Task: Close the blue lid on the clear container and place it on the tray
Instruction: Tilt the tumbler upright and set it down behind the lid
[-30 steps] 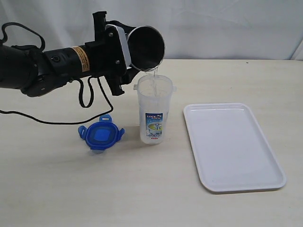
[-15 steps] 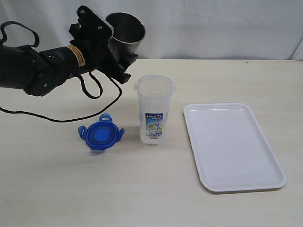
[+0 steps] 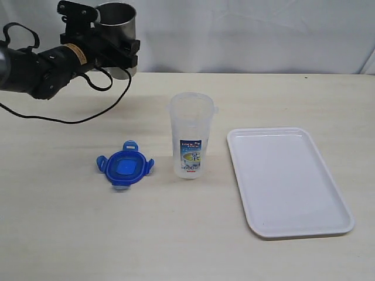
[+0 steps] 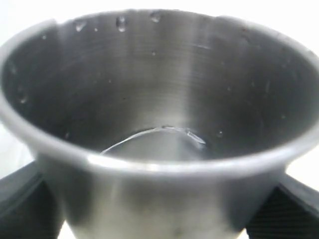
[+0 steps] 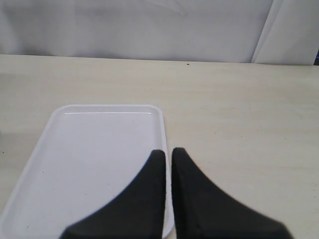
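Steel cup point(image 3: 116, 23), upright, held by the left gripper point(image 3: 114, 52) near the surface's point(image 3: 176, 234) far left corner; right gripper point(image 5: 167, 157) pressed together, empty.

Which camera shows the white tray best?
The exterior view: the whole tray lies in sight. The right wrist view shows part of it beyond the shut right hand. The steel cup fills the left wrist view: no tray.
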Controlling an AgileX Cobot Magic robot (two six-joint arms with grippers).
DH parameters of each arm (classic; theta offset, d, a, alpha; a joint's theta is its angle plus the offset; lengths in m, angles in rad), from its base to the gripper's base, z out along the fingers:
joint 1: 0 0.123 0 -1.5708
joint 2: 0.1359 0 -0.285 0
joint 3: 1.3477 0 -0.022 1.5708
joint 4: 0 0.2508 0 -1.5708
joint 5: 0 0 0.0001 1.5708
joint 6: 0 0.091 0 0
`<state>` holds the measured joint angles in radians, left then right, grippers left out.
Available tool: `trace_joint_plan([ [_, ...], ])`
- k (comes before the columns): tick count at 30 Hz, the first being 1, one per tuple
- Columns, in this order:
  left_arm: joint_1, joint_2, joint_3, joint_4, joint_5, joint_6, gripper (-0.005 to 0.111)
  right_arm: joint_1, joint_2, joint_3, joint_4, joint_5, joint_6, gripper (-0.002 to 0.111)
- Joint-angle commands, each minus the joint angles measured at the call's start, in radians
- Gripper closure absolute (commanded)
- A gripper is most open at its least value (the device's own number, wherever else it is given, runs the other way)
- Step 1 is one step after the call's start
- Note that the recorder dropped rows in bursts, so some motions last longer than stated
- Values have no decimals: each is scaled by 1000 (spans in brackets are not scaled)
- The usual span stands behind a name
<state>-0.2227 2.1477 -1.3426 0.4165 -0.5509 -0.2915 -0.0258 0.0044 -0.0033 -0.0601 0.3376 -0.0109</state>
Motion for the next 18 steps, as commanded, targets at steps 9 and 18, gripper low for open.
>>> trace_joint_plan([
  [9,41,266,-288,-8,-27,-71,107,-6,-4,3,2,2,4,104],
  [18,41,359,-336,-10,-18,-74,107,-6,-4,3,2,2,4,104],
])
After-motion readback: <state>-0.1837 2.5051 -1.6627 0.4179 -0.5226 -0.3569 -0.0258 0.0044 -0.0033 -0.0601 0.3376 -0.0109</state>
